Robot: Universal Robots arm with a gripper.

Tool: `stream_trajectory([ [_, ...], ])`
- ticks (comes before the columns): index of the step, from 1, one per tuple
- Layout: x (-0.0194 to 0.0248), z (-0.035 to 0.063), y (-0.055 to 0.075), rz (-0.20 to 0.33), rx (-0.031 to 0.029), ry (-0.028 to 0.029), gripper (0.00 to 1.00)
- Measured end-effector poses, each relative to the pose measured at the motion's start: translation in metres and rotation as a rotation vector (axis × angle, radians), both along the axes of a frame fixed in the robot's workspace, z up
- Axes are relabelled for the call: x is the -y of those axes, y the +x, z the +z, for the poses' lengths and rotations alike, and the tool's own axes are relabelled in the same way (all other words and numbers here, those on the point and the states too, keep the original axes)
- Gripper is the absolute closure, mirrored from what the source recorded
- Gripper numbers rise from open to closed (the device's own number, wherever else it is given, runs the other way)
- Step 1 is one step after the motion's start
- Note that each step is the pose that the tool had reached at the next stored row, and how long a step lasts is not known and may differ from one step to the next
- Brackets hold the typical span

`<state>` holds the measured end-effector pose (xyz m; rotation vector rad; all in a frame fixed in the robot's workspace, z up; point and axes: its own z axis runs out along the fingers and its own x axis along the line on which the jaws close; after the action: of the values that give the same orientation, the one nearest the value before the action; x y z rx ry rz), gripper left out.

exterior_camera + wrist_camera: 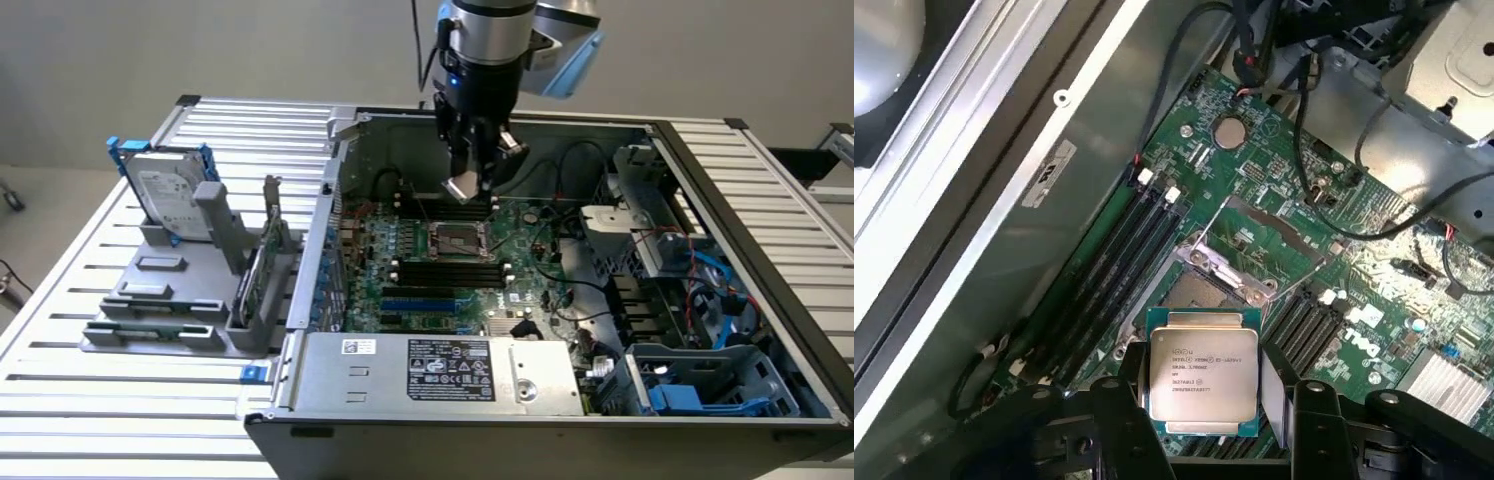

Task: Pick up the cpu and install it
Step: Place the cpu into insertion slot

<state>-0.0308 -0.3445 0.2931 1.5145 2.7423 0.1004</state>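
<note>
The cpu (1202, 372) sits clamped between the two dark fingers (1126, 402) of the gripper (1202, 402), one finger against each opposite edge, its silver-grey lid facing the wrist camera. In that view the lid carries several lines of small print and a thin green border runs round it. In the exterior view the cpu (465, 186) is a small pale plate at the tips of the gripper (471, 186), held up in the air inside the open computer case (747, 200), clear of the board below.

Beneath it lies the green motherboard (521, 235). The wrist view puts the socket (1206, 290) just beyond the chip's edge, a square recess with a metal frame (1269, 228) around it. Black memory slots (1139, 240) run alongside it and a round coin battery (1228, 131) sits further off. The exterior view places the socket (454, 240) near the middle of the board, nearer the camera than the gripper.

The exterior view also takes in the labelled power supply (441, 370) at the case's near edge. A hard drive (167, 195) with a blue bracket stands upright in a grey rack (147, 300) on the exterior view's left. All of it rests on a slatted metal table (80, 400).
</note>
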Motion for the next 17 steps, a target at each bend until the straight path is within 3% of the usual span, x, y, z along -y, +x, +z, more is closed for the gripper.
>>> stream_trajectory([
  [17, 0.0, -0.0113, 0.0, -0.309, 0.0, 0.0, 0.45],
])
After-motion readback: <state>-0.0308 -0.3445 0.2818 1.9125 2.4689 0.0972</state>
